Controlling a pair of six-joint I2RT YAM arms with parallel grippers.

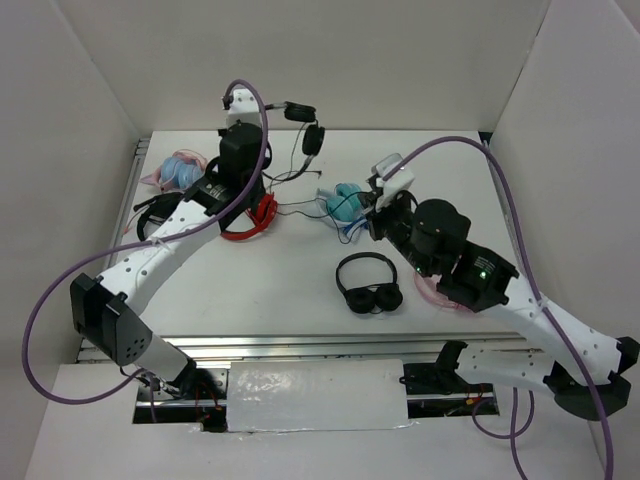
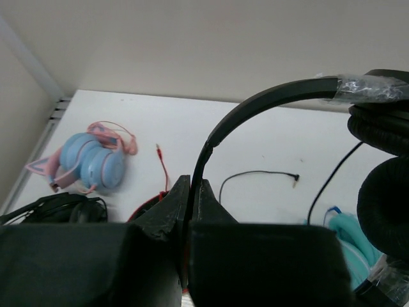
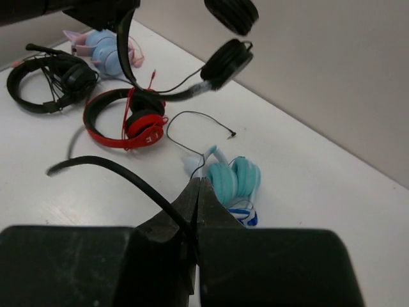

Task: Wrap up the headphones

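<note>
The left jaws clamp the headphones' (image 1: 313, 140) headband (image 2: 255, 105) aloft; the right jaws pinch the cable (image 3: 121, 169) for winding.

The headphones (image 2: 255, 105) are showing a matt black plastic band, clear glossy film wrapping one end, pads looking soft and grainy. Left hand (image 2: 190, 192) fingers are reading as rough matt black plastic. Tabletop (image 2: 268, 147) is looking smooth, matt white.

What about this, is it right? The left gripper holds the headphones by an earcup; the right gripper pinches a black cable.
Not by an earcup: the left wrist view shows the left gripper holding the headphones by the headband. The rest stands.
</note>
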